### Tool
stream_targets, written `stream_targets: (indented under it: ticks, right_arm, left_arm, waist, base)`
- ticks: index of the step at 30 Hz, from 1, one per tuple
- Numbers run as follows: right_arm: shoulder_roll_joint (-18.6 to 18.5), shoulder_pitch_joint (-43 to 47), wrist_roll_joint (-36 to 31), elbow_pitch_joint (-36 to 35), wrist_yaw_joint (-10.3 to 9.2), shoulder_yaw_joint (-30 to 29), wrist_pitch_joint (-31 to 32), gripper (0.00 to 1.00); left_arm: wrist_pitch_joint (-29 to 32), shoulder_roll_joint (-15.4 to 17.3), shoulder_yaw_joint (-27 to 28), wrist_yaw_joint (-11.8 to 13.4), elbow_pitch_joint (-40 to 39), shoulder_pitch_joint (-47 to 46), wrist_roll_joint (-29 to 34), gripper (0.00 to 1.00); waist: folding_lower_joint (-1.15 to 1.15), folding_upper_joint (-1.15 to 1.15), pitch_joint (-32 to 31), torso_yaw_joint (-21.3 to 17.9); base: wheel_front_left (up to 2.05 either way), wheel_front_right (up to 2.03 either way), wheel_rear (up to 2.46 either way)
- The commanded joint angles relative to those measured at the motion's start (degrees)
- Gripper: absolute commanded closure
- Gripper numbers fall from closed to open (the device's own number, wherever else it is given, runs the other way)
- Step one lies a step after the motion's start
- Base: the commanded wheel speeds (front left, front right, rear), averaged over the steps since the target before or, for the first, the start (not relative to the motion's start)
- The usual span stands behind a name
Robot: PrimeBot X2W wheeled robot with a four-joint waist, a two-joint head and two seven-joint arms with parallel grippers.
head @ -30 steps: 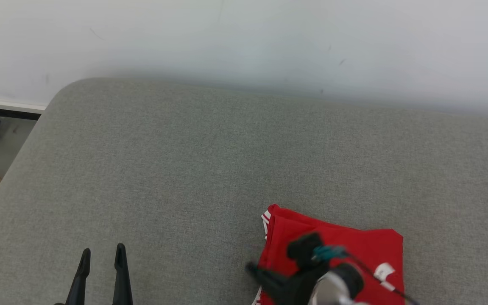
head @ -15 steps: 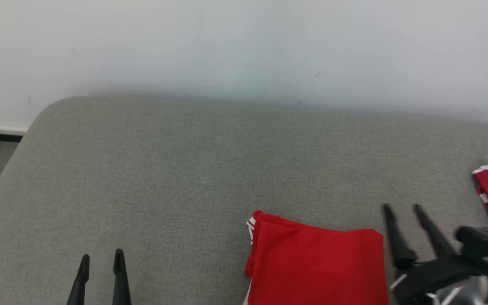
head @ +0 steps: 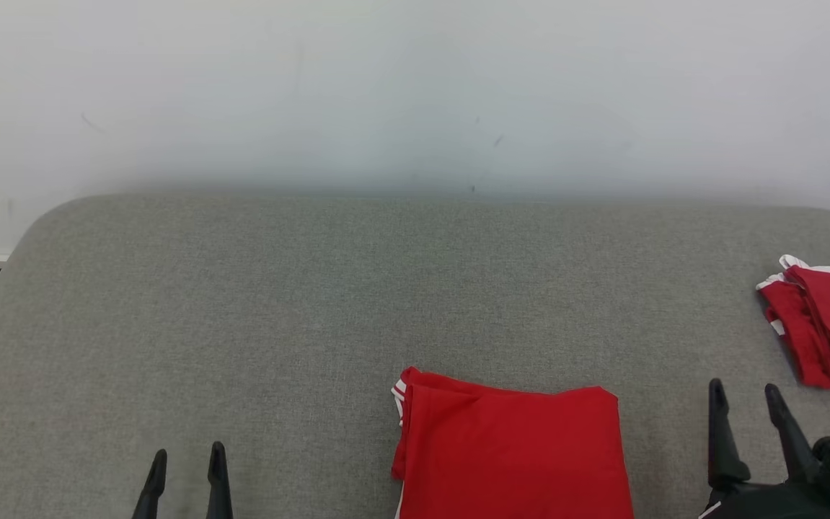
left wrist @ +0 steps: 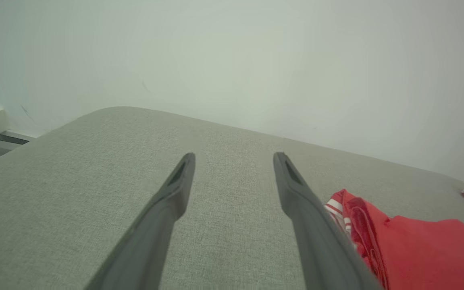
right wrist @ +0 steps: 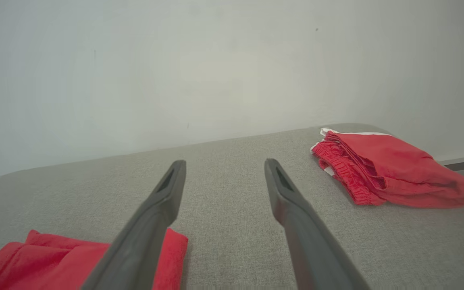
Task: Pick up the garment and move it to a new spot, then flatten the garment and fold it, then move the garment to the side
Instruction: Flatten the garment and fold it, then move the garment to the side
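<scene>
Lying flat on the grey cushion (head: 277,303), the folded red garment (head: 508,454) occupies the cushion's near side, right of its middle. Its outline is roughly rectangular, and white striped trim shows at the corner pointing toward the cushion's far left. Nothing touches it.

Left gripper (head: 189,453): positioned over the cushion's near side, left of its middle, well apart from the folded garment. The jaws stand wide apart, with bare cushion fabric visible between the two fingers. Nothing is held.

Right gripper (head: 743,387): positioned over the cushion's near right part, just beside the folded garment's right edge and clear of it. The jaws are spread to the same wide gap and hold nothing.

A second red garment (head: 826,331), loosely bunched with a gathered waistband and white trim, rests at the cushion's right end. A plain pale wall (head: 386,86) rises behind the cushion's far edge.
</scene>
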Motion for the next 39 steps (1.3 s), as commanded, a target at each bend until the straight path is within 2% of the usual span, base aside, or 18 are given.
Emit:
stream_targets:
  ticks: [1, 10, 31, 35, 39]
  right_arm:
    - [0.1, 0.5, -1.0, 0.7, -0.15, 0.3, -0.3, 0.00]
    - [0.0, -0.4, -3.2, 6.5, -0.15, 0.5, -2.7, 0.00]
    - [0.1, -2.0, -3.6, 7.8, -0.15, 1.5, -2.0, 0.00]
    - [0.0, -2.2, -2.7, 7.5, -0.15, 2.4, 0.9, 0.00]
    - [0.0, -1.9, -1.5, 6.6, -0.16, 3.5, 11.0, 0.00]
  left_arm:
    - [-0.2, 0.1, -0.2, -0.3, 0.6, -0.4, 0.4, 0.00]
    - [-0.2, 0.2, -0.4, -1.4, 3.9, -0.2, 1.1, 0.00]
    - [-0.2, 0.0, 0.3, -2.0, 4.0, -0.8, 1.6, 0.00]
    - [-0.2, 0.0, 0.5, -2.0, 4.1, -0.8, 1.5, 0.00]
    - [-0.2, 0.0, 0.5, -1.9, 4.3, -0.9, 1.6, 0.00]
  waist:
    - [0.00, 0.00, 0.0, -0.2]
    - [0.00, 0.00, 0.4, -1.0]
    - [0.00, 0.00, 0.7, -2.0]
    - [0.00, 0.00, 0.8, -2.1]
    - [0.00, 0.00, 0.7, -2.0]
  base:
    - [0.00, 0.00, 0.00]
    - [0.00, 0.00, 0.00]
    - [0.00, 0.00, 0.00]
    - [0.00, 0.00, 0.00]
    - [0.00, 0.00, 0.00]
